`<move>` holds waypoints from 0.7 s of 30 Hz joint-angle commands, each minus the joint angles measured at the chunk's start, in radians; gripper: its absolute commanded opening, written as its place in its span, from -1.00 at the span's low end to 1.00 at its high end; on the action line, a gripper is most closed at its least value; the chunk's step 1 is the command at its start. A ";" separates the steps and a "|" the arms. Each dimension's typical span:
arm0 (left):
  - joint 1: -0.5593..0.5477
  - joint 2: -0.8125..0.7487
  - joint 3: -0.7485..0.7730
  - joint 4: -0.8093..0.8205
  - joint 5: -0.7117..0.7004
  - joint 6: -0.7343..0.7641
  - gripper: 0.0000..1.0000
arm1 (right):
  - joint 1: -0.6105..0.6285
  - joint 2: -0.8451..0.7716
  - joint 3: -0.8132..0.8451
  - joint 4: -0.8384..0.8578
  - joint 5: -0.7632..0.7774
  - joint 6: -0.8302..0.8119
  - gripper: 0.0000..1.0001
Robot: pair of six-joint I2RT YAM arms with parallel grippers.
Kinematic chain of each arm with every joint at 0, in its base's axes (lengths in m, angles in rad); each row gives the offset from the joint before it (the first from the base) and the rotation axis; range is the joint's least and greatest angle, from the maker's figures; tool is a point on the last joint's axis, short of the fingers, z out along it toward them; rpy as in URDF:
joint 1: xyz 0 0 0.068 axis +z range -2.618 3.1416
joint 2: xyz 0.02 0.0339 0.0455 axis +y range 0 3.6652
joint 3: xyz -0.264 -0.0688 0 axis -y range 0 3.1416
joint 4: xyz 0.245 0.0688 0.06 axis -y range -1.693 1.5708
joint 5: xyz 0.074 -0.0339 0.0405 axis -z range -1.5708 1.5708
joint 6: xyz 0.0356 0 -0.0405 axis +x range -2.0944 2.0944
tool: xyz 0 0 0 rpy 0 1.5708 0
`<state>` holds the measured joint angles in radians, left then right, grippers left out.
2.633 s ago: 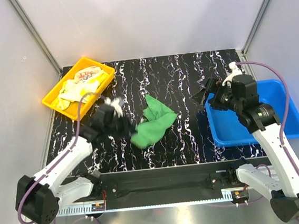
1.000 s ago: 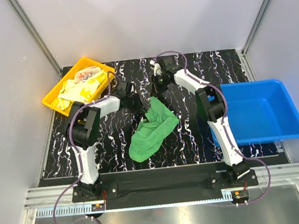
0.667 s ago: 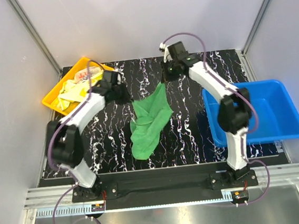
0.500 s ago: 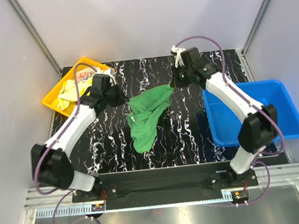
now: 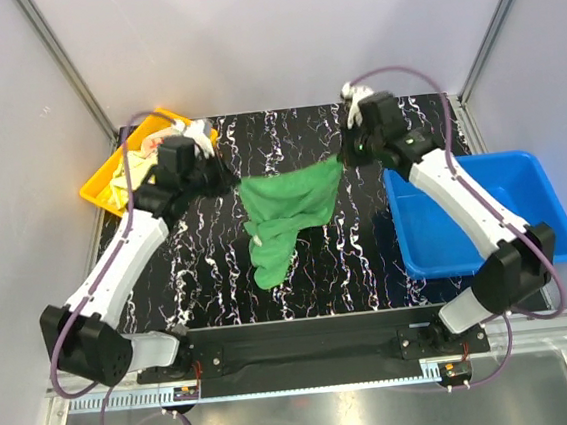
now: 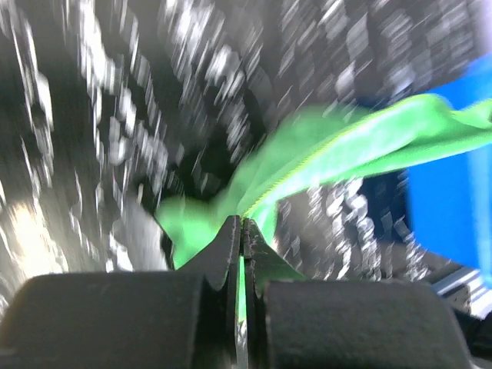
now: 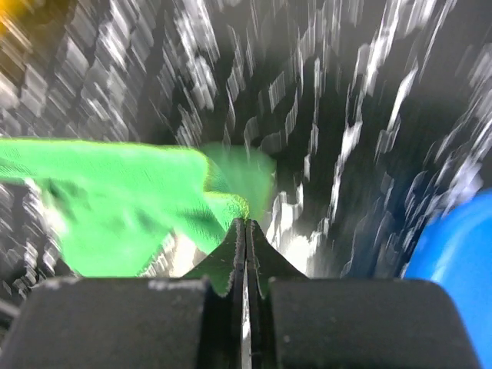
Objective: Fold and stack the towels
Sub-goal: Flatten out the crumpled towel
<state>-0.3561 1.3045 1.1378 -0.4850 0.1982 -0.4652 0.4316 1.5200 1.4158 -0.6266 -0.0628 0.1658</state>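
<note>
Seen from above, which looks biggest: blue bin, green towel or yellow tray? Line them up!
1. Blue bin.
2 and 3. Green towel and yellow tray look alike: the towel is held up nearer the camera, the left arm hides part of the tray.

No legible text, label or number to report. Cannot read the print on the towel (image 5: 160, 142) in the tray (image 5: 99, 191).

Green towel (image 5: 288, 204), black white-veined table (image 5: 367, 250), blue bin (image 5: 547, 219), yellow tray (image 5: 95, 193)
</note>
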 commanded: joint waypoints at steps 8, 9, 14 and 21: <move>0.002 0.104 0.760 -0.061 -0.039 0.220 -1.00 | 0.006 -0.118 0.379 0.300 0.144 -0.187 -1.00; 0.000 0.133 0.796 -0.072 -0.040 0.223 -1.00 | 0.006 -0.113 0.412 0.304 0.143 -0.192 -1.00; 0.000 0.138 0.901 -0.118 -0.036 0.238 -1.00 | 0.006 -0.104 0.497 0.236 0.104 -0.212 -1.00; -0.023 -0.086 0.748 -0.104 0.127 0.241 -1.00 | 0.006 -0.372 0.338 0.153 -0.127 -0.172 -1.00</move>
<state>-0.3614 1.3571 1.9114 -0.6125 0.2161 -0.2447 0.4316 1.3262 1.8244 -0.4603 -0.0303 -0.0101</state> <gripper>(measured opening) 0.013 0.011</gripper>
